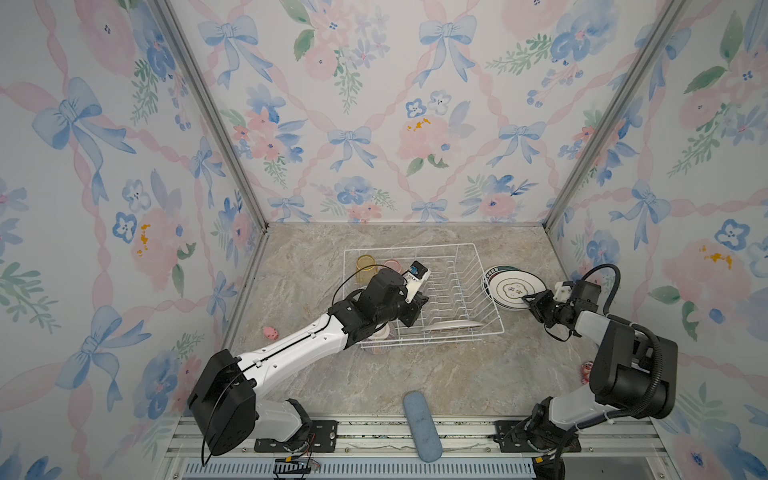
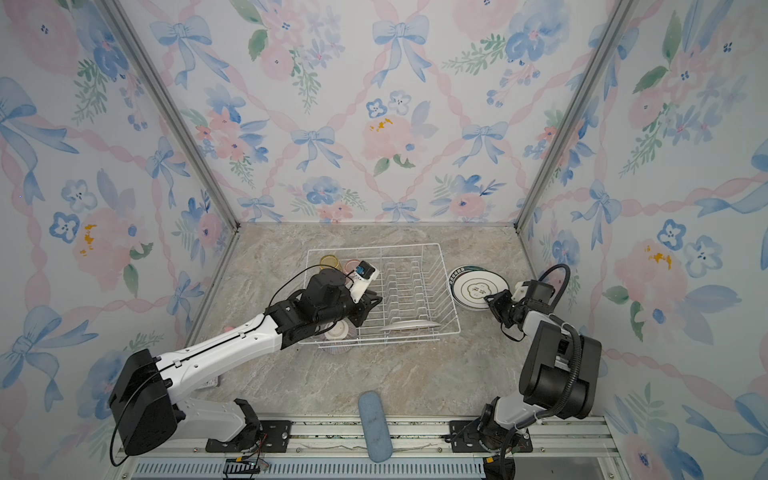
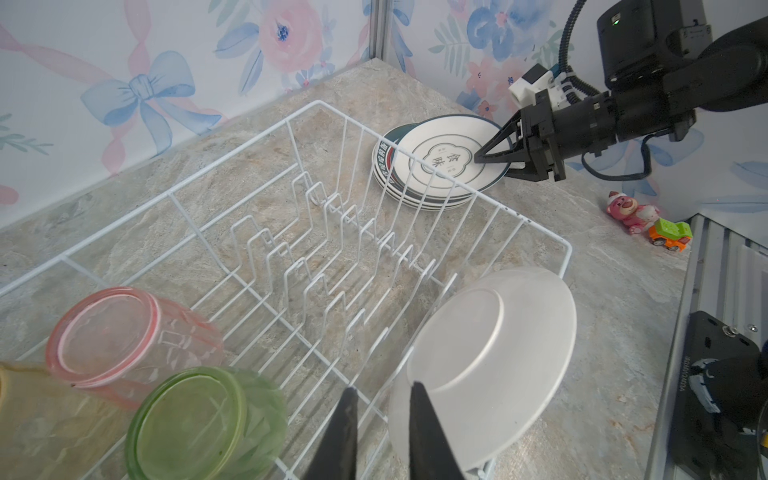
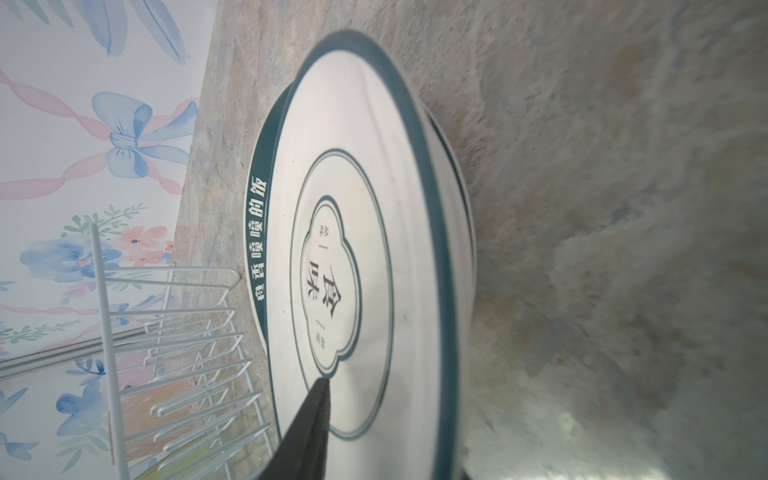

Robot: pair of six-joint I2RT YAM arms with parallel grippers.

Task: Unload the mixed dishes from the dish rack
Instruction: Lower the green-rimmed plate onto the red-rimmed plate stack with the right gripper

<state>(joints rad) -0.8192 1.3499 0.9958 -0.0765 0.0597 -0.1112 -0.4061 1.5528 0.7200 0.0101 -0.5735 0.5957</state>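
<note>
Left claw stands slightly apart, clamped on nothing; one finger crosses the back of the single white plate leaning just beside it inside the dish rack. On its other side three tumblers sit in the rack: green tumbler nearest, pink tumbler, yellow tumbler. One striped bowl lies beneath its arm. Right claw is parted around the top plate of a stack of plates, four by their rims, just outside the rack
</note>
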